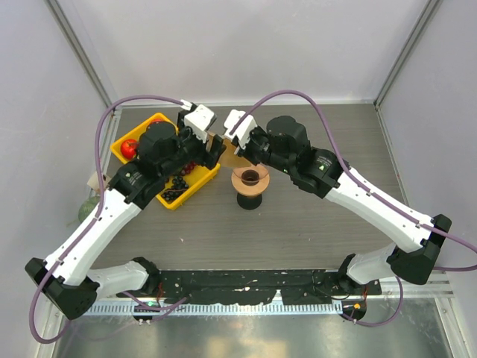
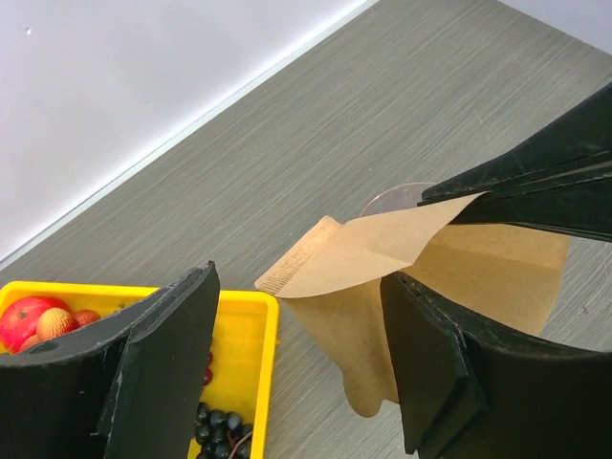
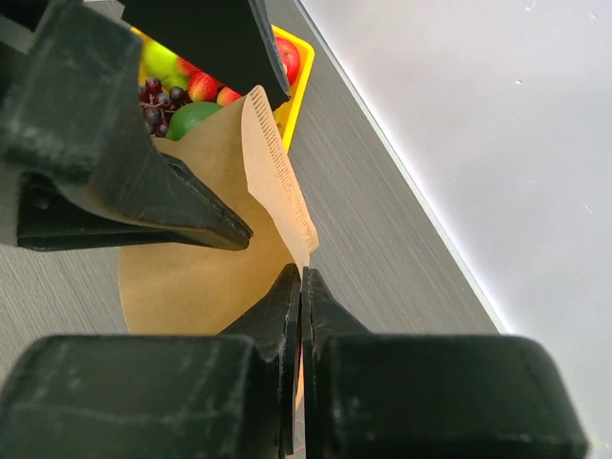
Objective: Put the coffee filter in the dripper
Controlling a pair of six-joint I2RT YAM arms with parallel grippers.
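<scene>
The tan paper coffee filter [image 2: 363, 253] hangs in the air, pinched at its edge by my right gripper [image 3: 301, 277], which is shut on it. My left gripper [image 2: 304, 287] stands open around the filter's lower flap, with the paper close to its right finger [image 2: 449, 373] and its left finger [image 2: 163, 363] well apart. From above, both grippers meet over the filter [image 1: 235, 159], left gripper [image 1: 216, 153] and right gripper [image 1: 237, 149], just behind the dripper [image 1: 250, 179]. The dripper, with wood ring and black base, stands upright on the table, nothing in it.
A yellow tray [image 1: 190, 195] with dark grapes and red and green fruit sits left of the dripper, directly under my left gripper. The tray [image 2: 258, 316] shows below the left fingers. Grey walls close in at the back and both sides.
</scene>
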